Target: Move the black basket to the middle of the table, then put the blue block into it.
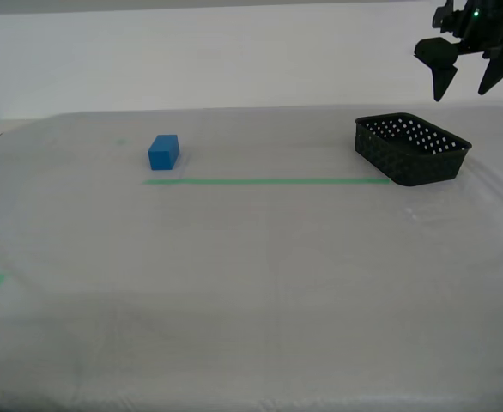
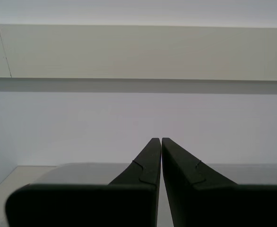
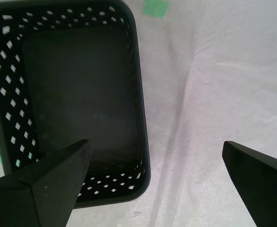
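I'm on the basket step: my first claw (image 1: 464,86) hangs wide open above the empty black basket (image 1: 413,149) at the bench's (image 1: 251,283) far right, blue block (image 1: 163,152) far left, so next I'd lower onto its rim.

A plain white wall (image 1: 234,51) rises behind the scene, evenly lit without hard shadows. In the second wrist view, a pale cream panel (image 2: 138,52) runs across the wall above a grey shadowed ledge (image 2: 138,85).
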Controlling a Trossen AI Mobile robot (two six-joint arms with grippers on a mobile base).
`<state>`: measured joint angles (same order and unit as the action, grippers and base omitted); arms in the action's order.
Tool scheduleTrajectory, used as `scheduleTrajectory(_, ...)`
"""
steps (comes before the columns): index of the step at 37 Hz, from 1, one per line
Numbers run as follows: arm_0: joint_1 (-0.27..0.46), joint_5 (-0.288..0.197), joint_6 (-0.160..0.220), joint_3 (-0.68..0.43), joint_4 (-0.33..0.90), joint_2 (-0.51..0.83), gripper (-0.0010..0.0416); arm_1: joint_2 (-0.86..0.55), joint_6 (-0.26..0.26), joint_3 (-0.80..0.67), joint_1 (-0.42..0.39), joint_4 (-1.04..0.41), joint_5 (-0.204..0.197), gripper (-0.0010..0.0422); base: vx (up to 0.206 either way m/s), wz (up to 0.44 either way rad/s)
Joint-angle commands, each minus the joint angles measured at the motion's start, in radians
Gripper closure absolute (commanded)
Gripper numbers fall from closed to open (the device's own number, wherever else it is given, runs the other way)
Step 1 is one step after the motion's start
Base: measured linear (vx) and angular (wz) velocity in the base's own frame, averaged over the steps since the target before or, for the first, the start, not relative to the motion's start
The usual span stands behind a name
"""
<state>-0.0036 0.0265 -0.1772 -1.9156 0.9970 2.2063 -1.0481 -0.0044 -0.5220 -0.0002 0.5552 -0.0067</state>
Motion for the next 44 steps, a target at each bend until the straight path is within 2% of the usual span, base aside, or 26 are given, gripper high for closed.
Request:
scheduleTrajectory(1, 0.001, 0.000, 0.002, 0.000, -0.007, 0.027, 0.0016, 0.000, 0.002, -0.001, 0.000, 0.005, 0.000, 0.0412, 0.000, 0.000)
scheduleTrajectory(16, 0.011, -0.004, 0.018, -0.001, -0.089, 0.141, 0.0017, 0.000, 0.002, 0.000, 0.000, 0.003, 0.000, 0.0412, 0.000, 0.000)
scheduleTrajectory(26, 0.012, -0.007, 0.023, 0.000, -0.189, 0.144, 0.0016, 0.000, 0.002, -0.002, 0.000, 0.005, 0.000, 0.0412, 0.000, 0.000)
scheduleTrajectory(44, 0.018, -0.002, 0.037, 0.020, -0.253, 0.194, 0.0017, 0.000, 0.002, 0.000, 0.000, 0.005, 0.000, 0.0412, 0.000, 0.000)
